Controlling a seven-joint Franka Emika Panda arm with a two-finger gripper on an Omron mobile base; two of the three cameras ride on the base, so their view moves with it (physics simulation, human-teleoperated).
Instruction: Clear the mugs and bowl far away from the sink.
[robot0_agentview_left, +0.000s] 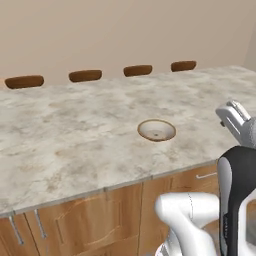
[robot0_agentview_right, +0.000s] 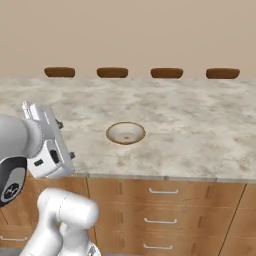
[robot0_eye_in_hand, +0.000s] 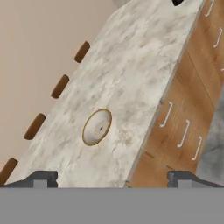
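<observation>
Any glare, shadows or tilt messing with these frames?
Left base view: flat, even light, no glare, the bowl casts almost no shadow on the counter. Right base view: same soft light, edges slightly soft. Hand view: rolled hard, counter runs diagonally; open end effector at the bottom, bowl sharp enough.

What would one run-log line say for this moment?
claw: open, empty, raised off counter | tan-rimmed shallow bowl: upright on marble counter
</observation>
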